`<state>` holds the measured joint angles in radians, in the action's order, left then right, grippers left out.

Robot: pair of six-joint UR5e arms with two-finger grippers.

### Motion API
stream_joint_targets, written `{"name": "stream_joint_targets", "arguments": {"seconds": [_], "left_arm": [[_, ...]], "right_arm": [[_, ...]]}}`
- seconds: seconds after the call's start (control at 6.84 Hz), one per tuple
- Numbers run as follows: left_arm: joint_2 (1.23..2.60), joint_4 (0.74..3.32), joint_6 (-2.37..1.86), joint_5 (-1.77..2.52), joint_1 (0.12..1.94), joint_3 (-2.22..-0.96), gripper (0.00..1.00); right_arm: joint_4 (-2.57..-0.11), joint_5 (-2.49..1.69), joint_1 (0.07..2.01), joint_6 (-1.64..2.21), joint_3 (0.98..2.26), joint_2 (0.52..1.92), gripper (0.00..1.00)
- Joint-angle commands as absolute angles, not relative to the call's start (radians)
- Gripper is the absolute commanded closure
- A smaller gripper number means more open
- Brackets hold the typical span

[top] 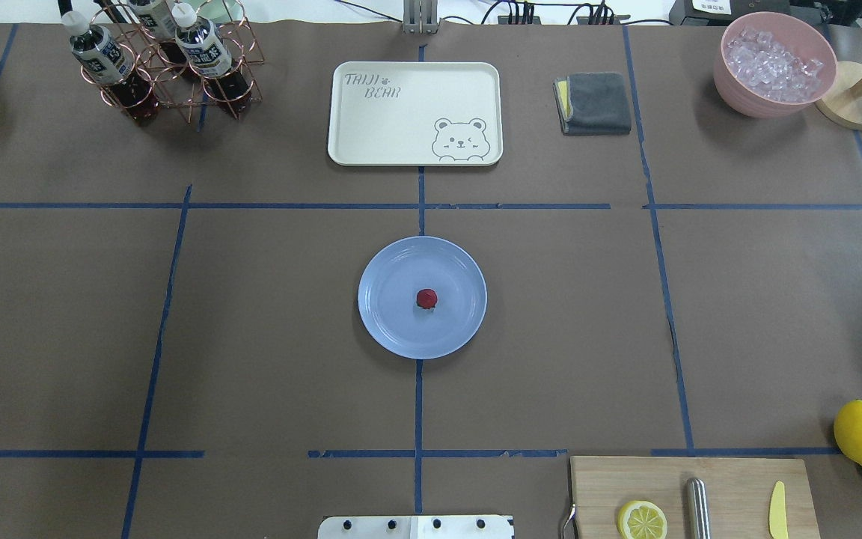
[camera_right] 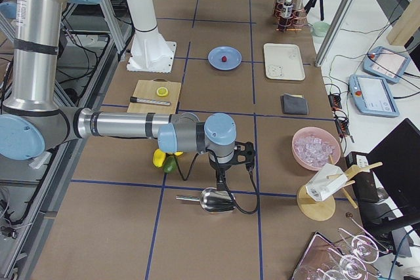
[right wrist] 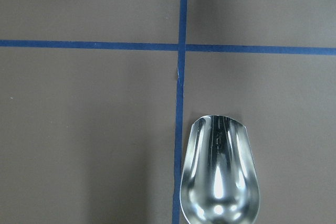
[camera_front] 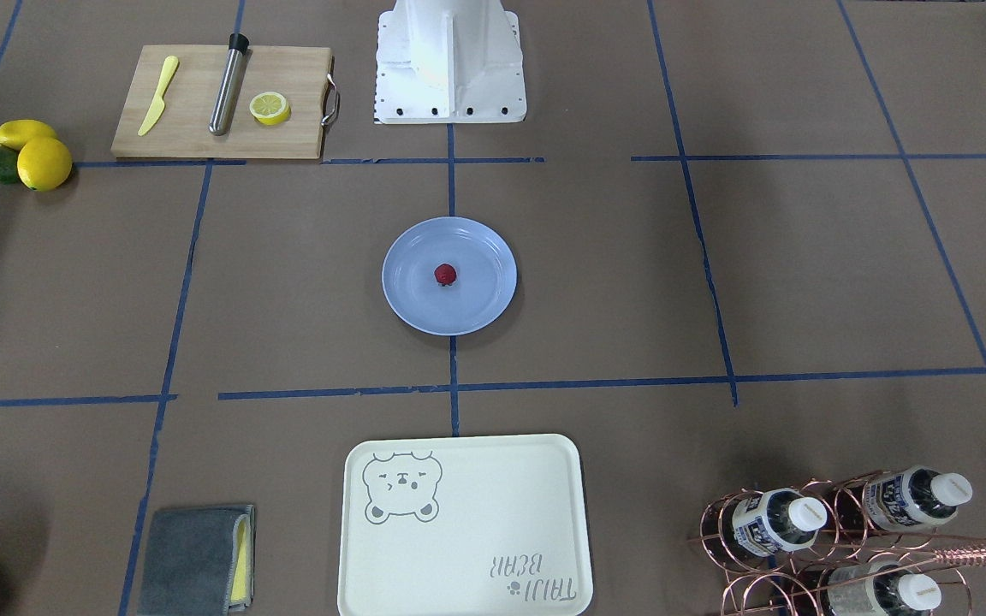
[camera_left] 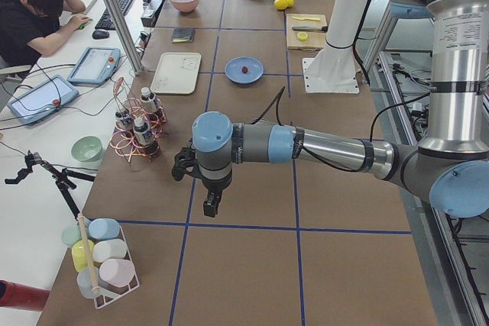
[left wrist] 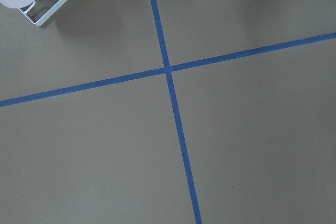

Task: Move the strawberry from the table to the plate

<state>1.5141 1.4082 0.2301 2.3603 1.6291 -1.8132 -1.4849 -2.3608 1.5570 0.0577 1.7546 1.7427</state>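
Strawberry (top: pixel 426 299): 1, on plate (top: pixel 386 329): 1 | left end effector (camera_left: pixel 209 204), right end effector (camera_right: pixel 220 176): aperture cannot tell

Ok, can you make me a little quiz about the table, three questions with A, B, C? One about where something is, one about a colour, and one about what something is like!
1. Where is the strawberry?
A) on the grey cloth
B) on the plate
C) on the bear tray

2. What colour is the plate?
A) light blue
B) pink
C) yellow

3. What is the lemon on the cutting board like?
A) whole
B) cut, flat side up
C) peeled

Answers:
1 B, the strawberry sits near the middle of the plate.
2 A, the plate looks light blue in both views from above.
3 B, the lemon's round slice pattern faces up.
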Motion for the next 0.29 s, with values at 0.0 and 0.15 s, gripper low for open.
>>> {"name": "stream_joint_targets", "arguments": {"seconds": [0.0,0.15], "left_arm": [[1.514,1.408,0.230,2.361,1.629,-1.813,0.00],[1.514,1.408,0.230,2.361,1.629,-1.816,0.00]], "right_arm": [[-1.485,-2.361,1.557,0.057,1.753,1.744,0.00],[-1.485,-2.361,1.557,0.055,1.753,1.744,0.00]]}}
